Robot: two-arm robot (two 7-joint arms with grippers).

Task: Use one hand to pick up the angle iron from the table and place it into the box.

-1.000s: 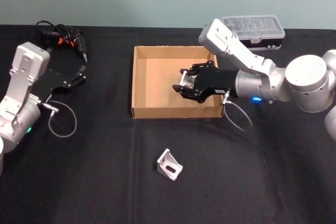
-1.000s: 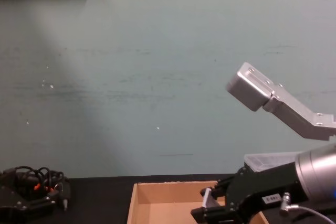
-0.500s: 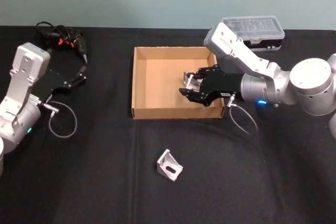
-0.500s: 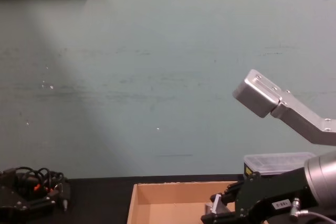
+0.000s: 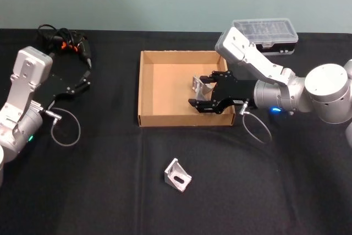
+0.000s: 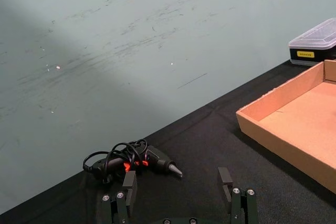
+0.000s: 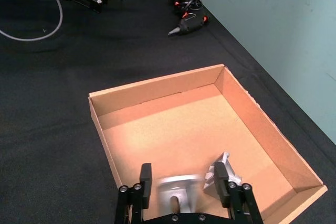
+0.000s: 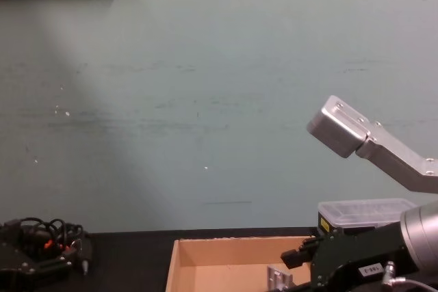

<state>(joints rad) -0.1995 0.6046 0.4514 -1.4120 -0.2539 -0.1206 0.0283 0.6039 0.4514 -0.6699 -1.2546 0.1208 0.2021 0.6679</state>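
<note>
Right hand is low inside the box, near its right wall. Fingers are spread apart and grip nothing. Angle iron sits on the box floor between the spread fingers, one flange flat and one upright. Cannot tell whether either finger touches it. Second angle iron lies on the desk in front of the box, well apart from it. Left hand is parked at far left over the desk, fingers apart.
</note>
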